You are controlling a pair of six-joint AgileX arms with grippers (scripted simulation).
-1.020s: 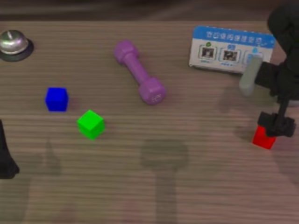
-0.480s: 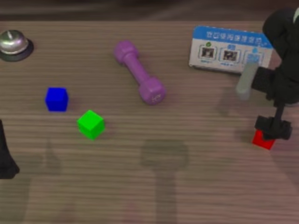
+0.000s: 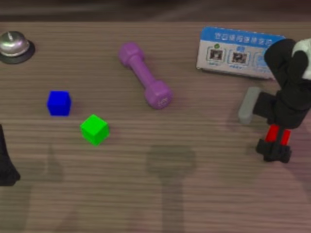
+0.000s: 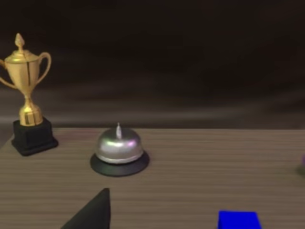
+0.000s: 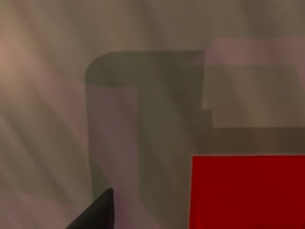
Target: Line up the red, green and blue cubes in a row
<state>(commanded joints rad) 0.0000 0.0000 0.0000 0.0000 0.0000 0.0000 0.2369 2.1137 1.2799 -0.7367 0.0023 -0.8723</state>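
Striped tabletop (image 3: 204,184), red cube (image 3: 278,135) (mostly hidden) beneath right gripper (image 3: 274,148)

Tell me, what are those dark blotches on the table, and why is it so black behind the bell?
Top view: the grey blotches are shadows on the table, a big one near the middle and one beside the right gripper over the red cube. Left wrist view: the bell gleams, but behind the table it is dark. Right wrist view: a boxy shadow lies beside the cube.
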